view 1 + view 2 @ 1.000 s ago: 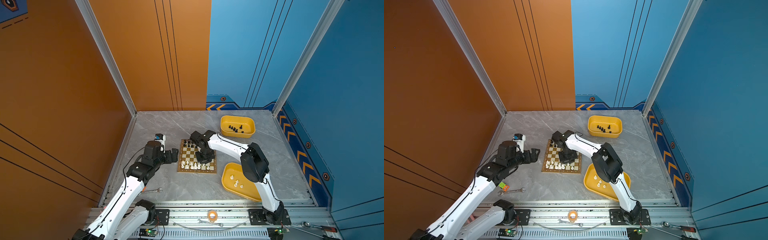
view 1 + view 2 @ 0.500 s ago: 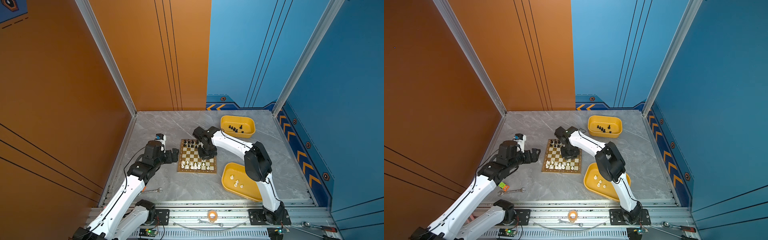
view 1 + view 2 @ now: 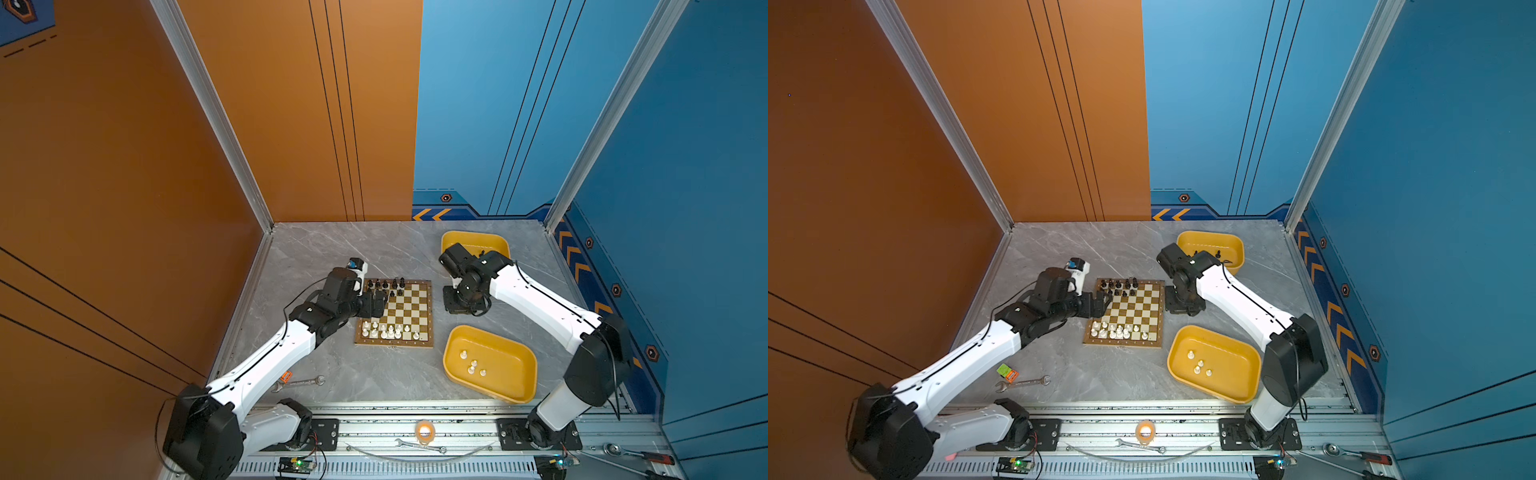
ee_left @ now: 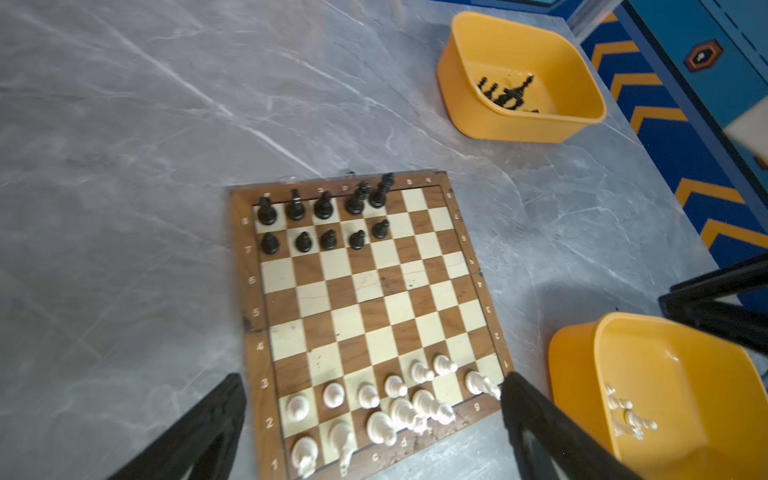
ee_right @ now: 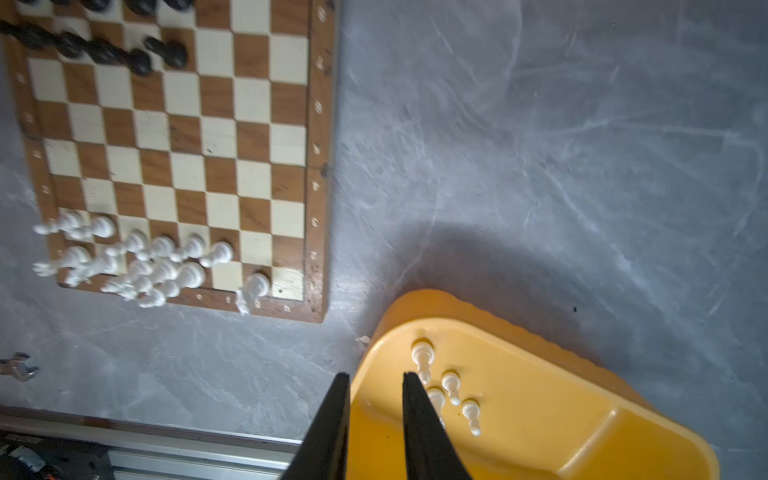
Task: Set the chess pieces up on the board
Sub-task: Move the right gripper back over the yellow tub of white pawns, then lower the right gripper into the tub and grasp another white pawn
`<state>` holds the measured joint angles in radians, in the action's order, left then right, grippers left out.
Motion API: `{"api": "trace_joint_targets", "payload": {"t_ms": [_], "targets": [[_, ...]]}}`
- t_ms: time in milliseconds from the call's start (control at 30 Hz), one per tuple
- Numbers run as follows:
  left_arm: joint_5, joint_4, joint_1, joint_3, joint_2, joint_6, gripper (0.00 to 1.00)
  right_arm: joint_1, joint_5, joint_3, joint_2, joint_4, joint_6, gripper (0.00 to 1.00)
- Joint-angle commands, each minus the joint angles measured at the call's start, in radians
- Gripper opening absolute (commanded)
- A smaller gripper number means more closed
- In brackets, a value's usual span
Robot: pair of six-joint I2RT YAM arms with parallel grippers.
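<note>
Both arms in, one on each side of the board (image 3: pixel 411 309).
My left arm (image 3: pixel 270 357) stretches low to the board's left edge. My left jaws stand wide apart and empty beside the black chess pieces (image 3: pixel 386 285) on the two far rows, and white chess pieces (image 3: pixel 388 331) crowd the two near rows. My right arm (image 3: pixel 536 297) bends down at the wrist over the worktop (image 3: pixel 332 249) just right of the board, between the far tray (image 3: pixel 465 239) and the near tray (image 3: pixel 515 365). My right jaws are only narrowly apart, gripping nothing. Four spare white pieces (image 3: pixel 471 365) sit in the near tray.
</note>
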<state>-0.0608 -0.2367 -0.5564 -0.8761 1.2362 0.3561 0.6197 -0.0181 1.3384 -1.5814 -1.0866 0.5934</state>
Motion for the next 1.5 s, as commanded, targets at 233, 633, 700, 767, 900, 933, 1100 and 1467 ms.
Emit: {"api": "trace_joint_targets", "payload": {"t_ms": [233, 633, 700, 767, 900, 933, 1100, 1467], "targets": [[0.057, 0.017, -0.174, -0.147, 0.139, -0.027, 0.96, -0.01, -0.013, -0.366, 0.248, 0.094, 0.116, 0.25], [0.147, -0.019, -0.264, -0.188, 0.155, 0.007, 0.96, -0.043, -0.055, -0.464, 0.314, 0.144, 0.084, 0.25], [0.158, -0.026, -0.27, -0.19, 0.155, 0.013, 0.96, -0.058, -0.062, -0.465, 0.317, 0.144, 0.07, 0.24], [0.179, -0.029, -0.283, -0.187, 0.148, 0.019, 0.96, -0.076, -0.075, -0.465, 0.314, 0.145, 0.053, 0.24], [0.221, -0.028, -0.302, -0.163, 0.126, 0.032, 0.96, -0.099, -0.094, -0.453, 0.303, 0.14, 0.023, 0.25], [0.232, -0.026, -0.306, -0.161, 0.117, 0.037, 0.96, -0.105, -0.097, -0.447, 0.299, 0.136, 0.015, 0.25], [0.264, -0.008, -0.309, -0.081, 0.068, 0.059, 0.96, -0.115, -0.096, -0.406, 0.266, 0.11, -0.015, 0.25], [0.272, -0.003, -0.296, -0.052, 0.034, 0.047, 0.96, -0.115, -0.089, -0.358, 0.231, 0.096, -0.017, 0.26]]}}
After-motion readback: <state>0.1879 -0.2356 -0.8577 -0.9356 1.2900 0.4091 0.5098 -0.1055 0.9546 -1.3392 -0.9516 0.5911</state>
